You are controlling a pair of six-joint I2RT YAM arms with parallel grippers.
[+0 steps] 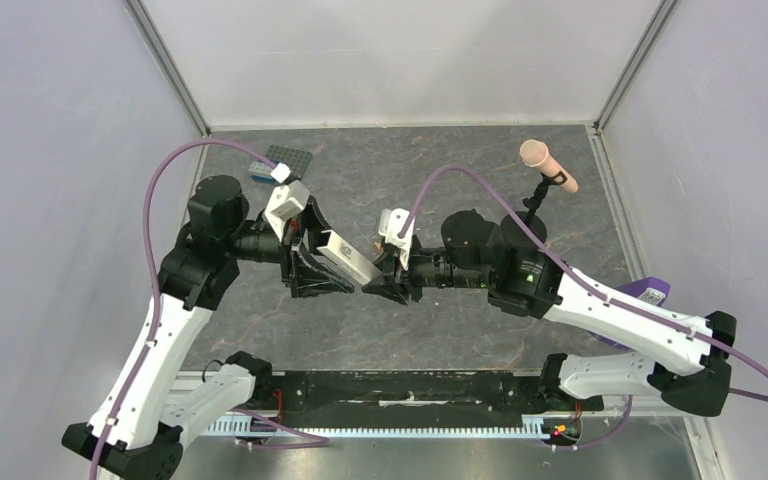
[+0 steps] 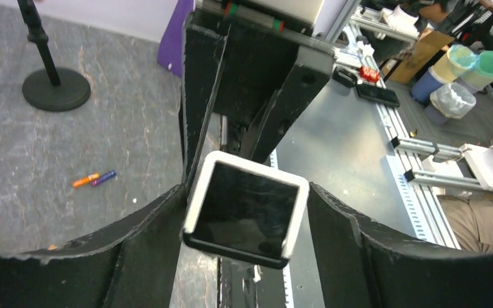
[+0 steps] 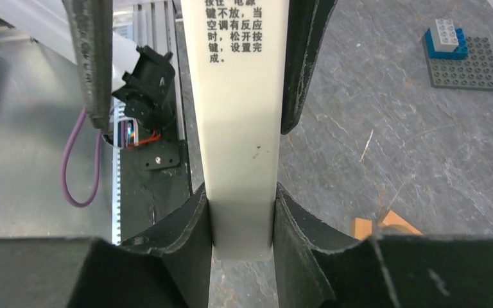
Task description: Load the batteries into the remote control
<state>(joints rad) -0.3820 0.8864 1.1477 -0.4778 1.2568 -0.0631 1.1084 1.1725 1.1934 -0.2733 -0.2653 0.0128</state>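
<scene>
Two batteries — one remote control — two arms

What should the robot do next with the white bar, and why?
Probably the left gripper closes, taking the remote control from the right gripper. Only the right jaws pinch it in midair, while the batteries lie untouched on the table.

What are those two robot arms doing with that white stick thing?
The right arm is holding the remote control up off the table. The right claw is squeezed around one end, and the left claw has the other end between its fingers. The two little batteries, one orange and one blue, lie on the table, not yet loaded. A grey studded plate with a blue brick sits off to the side.
</scene>
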